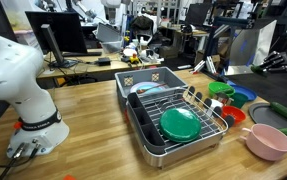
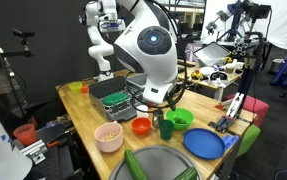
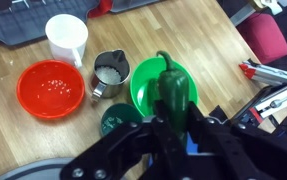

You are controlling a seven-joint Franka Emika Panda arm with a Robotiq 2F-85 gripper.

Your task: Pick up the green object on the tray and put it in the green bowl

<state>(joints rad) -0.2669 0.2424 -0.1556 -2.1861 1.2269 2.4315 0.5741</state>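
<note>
Well, in the wrist view the jaws look clamped on the near end of a dark green pepper [image 3: 172, 92], which hangs over the bowl [image 3: 143, 92] with its stem end pointing away from the camera. I take this pepper for the green object. A green disc [image 1: 180, 123] lies in the tray [image 1: 178, 152], well apart from the bowl.

The step in hand looks like the drop. The stem shows near the bowl's far rim, so centre the pepper over the bowl first. Then lower it until the stem is inside the rim, and part the jaws slowly. A steel cup [image 3: 111, 70] and a dark cup [image 3: 113, 118] stand just beside the bowl, so keep clear of both.
</note>
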